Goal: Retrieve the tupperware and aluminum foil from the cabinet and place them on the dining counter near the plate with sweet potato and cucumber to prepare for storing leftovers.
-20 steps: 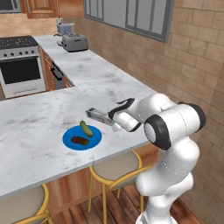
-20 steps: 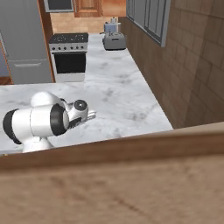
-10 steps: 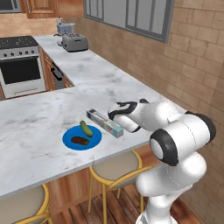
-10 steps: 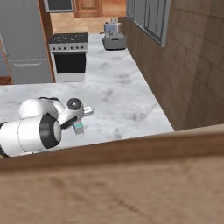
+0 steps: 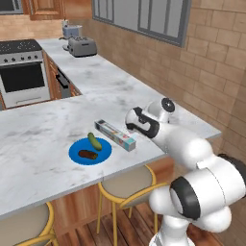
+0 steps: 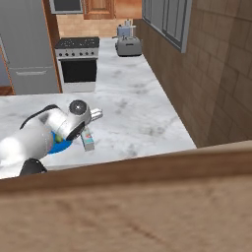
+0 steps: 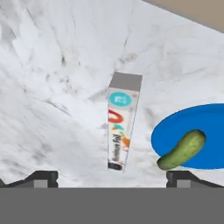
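Hanging released above the dining counter (image 5: 43, 139), the claw (image 7: 111, 177) has its two dark fingertips (image 7: 41, 178) set wide apart at the bottom of the hand view, with nothing between them. Directly ahead of it in that view the aluminum foil (image 7: 121, 124) carton lies flat on the marble, apart from both tips, its label with red-orange marks facing up and its grey end pointing away. Just beside the carton sits the blue plate (image 7: 205, 118), cut off by the picture's right edge, with the cucumber (image 7: 183, 149) resting on its rim nearest the claw. The left base view shows the whole layout: the foil carton (image 5: 114, 135) lies near the counter's front edge, just beside the plate (image 5: 77, 152), which carries the cucumber (image 5: 94, 141) and a dark brown sweet potato (image 5: 88, 154), the latter unseen from the hand. A yellow-framed stool (image 5: 122, 185) stands under that edge. Far along the worktop stands a silver toaster (image 5: 81, 46), with the stove (image 5: 21, 72) to its left. In the right base view the arm covers most of the plate, leaving one end of the carton (image 6: 88, 141) visible, and a wooden board (image 6: 147, 202) blocks the lower half.
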Motion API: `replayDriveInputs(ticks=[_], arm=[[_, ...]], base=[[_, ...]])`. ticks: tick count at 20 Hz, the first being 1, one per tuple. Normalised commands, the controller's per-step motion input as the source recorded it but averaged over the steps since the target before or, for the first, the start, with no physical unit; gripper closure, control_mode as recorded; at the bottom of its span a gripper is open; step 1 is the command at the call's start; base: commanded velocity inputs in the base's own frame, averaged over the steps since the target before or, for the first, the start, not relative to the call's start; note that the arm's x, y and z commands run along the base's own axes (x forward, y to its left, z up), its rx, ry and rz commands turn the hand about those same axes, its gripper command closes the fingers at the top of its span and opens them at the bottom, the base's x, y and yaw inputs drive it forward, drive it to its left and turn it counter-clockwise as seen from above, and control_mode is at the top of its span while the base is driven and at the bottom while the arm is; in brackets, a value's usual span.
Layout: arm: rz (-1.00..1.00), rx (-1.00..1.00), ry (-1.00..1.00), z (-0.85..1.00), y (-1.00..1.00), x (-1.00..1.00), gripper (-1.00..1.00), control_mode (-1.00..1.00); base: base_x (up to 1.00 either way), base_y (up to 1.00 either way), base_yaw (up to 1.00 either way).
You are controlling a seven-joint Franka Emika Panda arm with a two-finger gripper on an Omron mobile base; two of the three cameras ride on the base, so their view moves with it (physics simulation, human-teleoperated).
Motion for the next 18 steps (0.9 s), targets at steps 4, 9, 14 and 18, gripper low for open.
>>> replayDriveInputs(ticks=[4, 9, 14, 18], arm=[[-0.1, 0.0, 0.04, 0.99, -0.08, -0.98, -1.0, -1.0], [-0.16, 0.0, 0.0, 0.74, -0.18, -1.0, -1.0, -1.0], [-0.14, 0.0, 0.11, 1.0, -0.1, -0.86, -1.0, -1.0], [-0.13, -0.02, 0.2, 1.0, -0.01, -0.57, -1.0, -1.0]], base=[[0.0, 0.0, 0.0], [0.0, 0.0, 0.0], [0.0, 0.0, 0.0], [0.0, 0.0, 0.0]])
